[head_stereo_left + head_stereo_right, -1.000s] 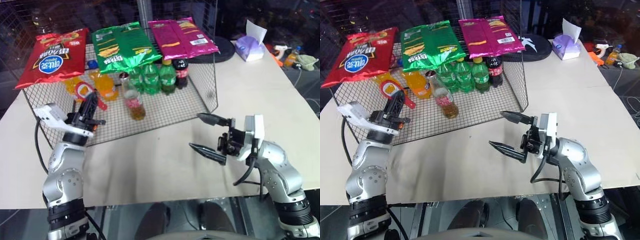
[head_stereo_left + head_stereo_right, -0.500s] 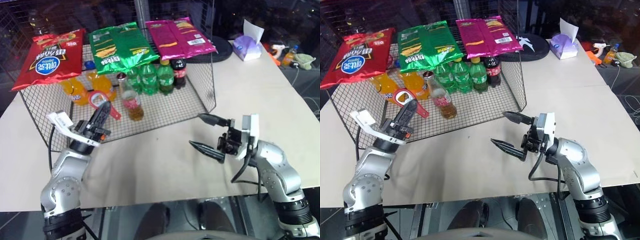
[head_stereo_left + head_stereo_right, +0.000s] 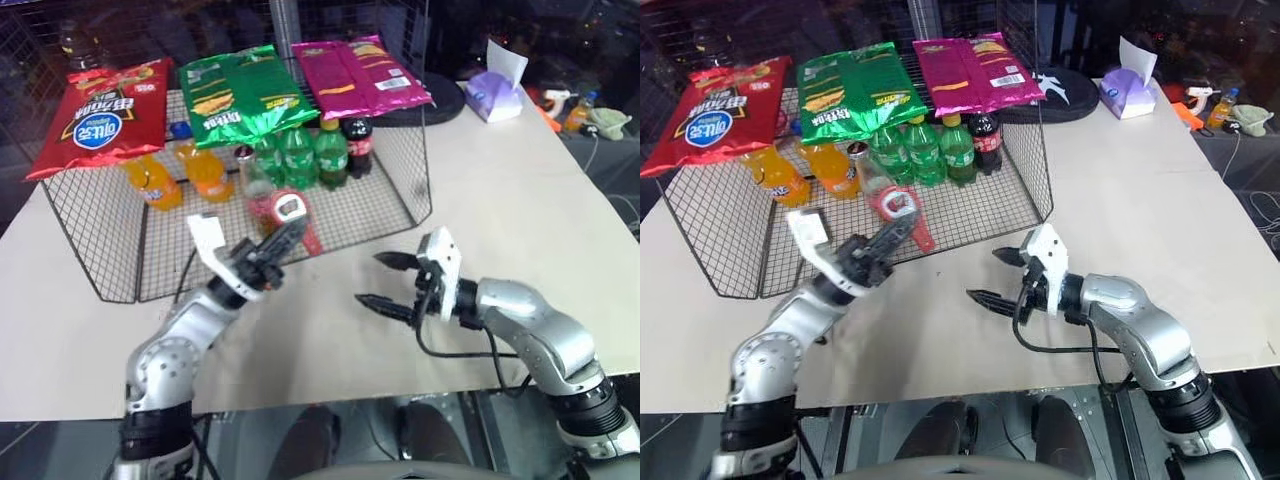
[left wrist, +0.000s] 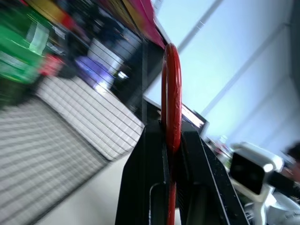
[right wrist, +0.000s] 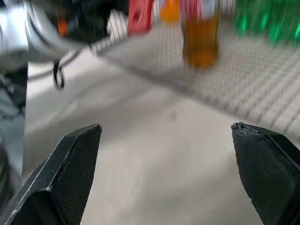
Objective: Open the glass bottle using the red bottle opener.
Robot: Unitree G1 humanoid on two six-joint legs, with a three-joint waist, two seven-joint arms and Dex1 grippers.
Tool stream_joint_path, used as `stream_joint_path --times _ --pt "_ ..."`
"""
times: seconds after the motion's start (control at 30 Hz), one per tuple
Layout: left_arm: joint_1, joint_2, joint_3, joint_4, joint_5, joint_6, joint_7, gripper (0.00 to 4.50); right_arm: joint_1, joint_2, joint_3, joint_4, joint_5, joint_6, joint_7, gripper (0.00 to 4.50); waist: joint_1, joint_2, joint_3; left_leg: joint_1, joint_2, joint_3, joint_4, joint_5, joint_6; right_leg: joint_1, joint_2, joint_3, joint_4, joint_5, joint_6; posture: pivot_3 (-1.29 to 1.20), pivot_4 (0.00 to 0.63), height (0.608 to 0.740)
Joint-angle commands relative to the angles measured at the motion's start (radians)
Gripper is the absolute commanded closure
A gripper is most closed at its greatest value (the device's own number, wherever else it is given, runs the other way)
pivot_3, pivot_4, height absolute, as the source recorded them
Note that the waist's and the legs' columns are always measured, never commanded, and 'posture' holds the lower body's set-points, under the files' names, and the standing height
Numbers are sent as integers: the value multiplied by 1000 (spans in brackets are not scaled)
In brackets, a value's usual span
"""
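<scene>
Glossy red bottle opener [image 4: 171, 89], clear glass bottle [image 3: 256, 185], black wire-mesh rack [image 3: 400, 205], matt beige tabletop [image 3: 500, 190].

1. My left gripper [image 3: 283, 240], clamped on the red bottle opener [image 3: 295, 217], has swung to the right. A second ago it was near the left front part of the wire rack [image 3: 90, 255]; now it is in front of the glass bottle [image 3: 256, 190], near the middle of the rack's front edge.
2. The opener's ring head has come with it and now overlaps the lower part of the bottle in my head views.
3. My left wrist has rolled, so the fingers now slant up and to the right.
4. My right gripper [image 3: 385, 281], jaws wide apart, has dropped lower and edged left, and its fingers now point left towards my left gripper.
</scene>
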Motion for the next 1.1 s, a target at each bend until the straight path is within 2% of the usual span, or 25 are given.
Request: stream_joint_path --times 0.03,0.33,0.77,0.8,0.83,0.9,1.1 --pt "-35 -14 -41 39 26 10 -55 4445 -51 26 -31 -60 109 118 -11 0 -2 0 0 0 0 0 0 0 0 -1 0 0 0 0 0 0 150 740" --pt "-83 -5 -127 137 111 49 -190 4445 -156 34 -91 -24 233 268 -10 0 0 0 0 -1 0 0 0 0 0 -1 1 0 0 0 0 0 150 740" --pt "-89 -85 -129 150 167 37 -216 4445 -200 73 -72 20 234 303 -14 0 0 0 0 -3 0 0 0 0 0 -3 0 0 1 0 0 0 150 740" --pt "-82 -86 -128 144 167 39 -217 4500 -203 74 -75 22 234 303 -13 601 0 0 0 -3 0 0 0 0 0 -4 0 0 2 0 0 0 150 740" --pt "-73 -87 -128 138 166 41 -218 4500 -204 76 -78 25 235 304 -14 833 0 0 0 -4 0 0 0 0 0 -4 0 1 2 0 0 0 150 740" --pt "-60 -88 -131 131 169 40 -223 4500 -205 75 -78 27 235 303 -12 1630 0 0 0 -4 0 1 1 0 0 -5 0 1 2 0 0 0 150 740" --pt "-60 -109 -116 142 166 39 -208 4500 -205 71 -75 32 236 305 -6 4275 0 0 0 -7 0 1 2 0 0 -7 0 1 4 0 0 0 150 740"
